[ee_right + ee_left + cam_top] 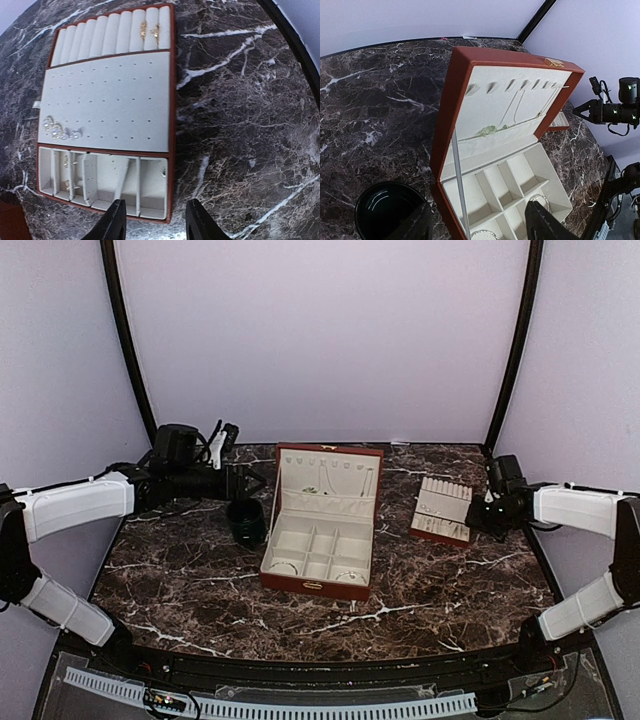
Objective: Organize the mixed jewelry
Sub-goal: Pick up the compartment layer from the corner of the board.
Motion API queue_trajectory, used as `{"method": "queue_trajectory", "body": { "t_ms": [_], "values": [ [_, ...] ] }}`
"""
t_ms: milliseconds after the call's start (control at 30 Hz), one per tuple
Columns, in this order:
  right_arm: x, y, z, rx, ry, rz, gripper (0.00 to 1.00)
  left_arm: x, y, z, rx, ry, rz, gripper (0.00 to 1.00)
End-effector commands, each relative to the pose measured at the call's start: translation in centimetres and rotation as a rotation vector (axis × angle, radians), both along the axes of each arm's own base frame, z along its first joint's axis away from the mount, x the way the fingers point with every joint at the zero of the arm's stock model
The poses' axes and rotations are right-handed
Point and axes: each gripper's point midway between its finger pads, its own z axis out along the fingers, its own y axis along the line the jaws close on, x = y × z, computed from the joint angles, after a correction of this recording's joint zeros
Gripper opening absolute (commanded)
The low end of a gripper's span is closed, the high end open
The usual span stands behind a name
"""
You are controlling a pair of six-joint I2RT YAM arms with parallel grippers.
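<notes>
Jewelry [74, 134] sits in two places. On the tray [115, 100], pearl studs [52, 125] cluster at the left edge of the pinhole panel. Gold rings [143, 29] are tucked in the roll slots at the far end, and small gold bits [70, 175] lie in the near compartments. In the box [300, 583], thin chains [514, 107] hang from hooks in the lid [485, 107] with a green pendant [492, 131] at the bottom. Loops [540, 200] lie in the front compartments.

The box stands open mid-table [200, 580], with the tray to its right and apart from it. The dark cup [385, 212] is just left of the box.

My left tool [477, 212] hangs over the cup and the box corner, fingers spread wide, released, grasping nothing. My right tool [156, 205] hovers at the tray's near edge, fingers parted, nothing between them.
</notes>
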Motion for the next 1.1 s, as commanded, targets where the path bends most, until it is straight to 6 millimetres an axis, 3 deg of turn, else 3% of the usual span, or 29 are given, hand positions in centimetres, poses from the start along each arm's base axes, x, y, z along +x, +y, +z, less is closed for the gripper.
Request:
{"method": "queue_trajectory", "body": {
  "t_ms": [0,667,933,1067],
  "values": [
    [-0.6,-1.5,-2.3,-0.04,0.063,-0.027,0.39,-0.5,0.2,1.4,0.006,-0.026,-0.033,0.65],
    [1.3,-1.3,-5.1,-0.077,0.088,0.025,0.17,-0.5,0.4,0.6,0.027,-0.021,-0.03,0.63],
    [1.6,-1.0,-5.0,-0.064,0.085,0.032,0.0,-0.9,0.4,0.6,0.032,-0.012,-0.048,0.63],
    [0.8,-1.3,-4.3,-0.07,0.082,0.024,0.0,-1.2,0.3,0.6,0.037,-0.008,-0.062,0.63]
  ]
}}
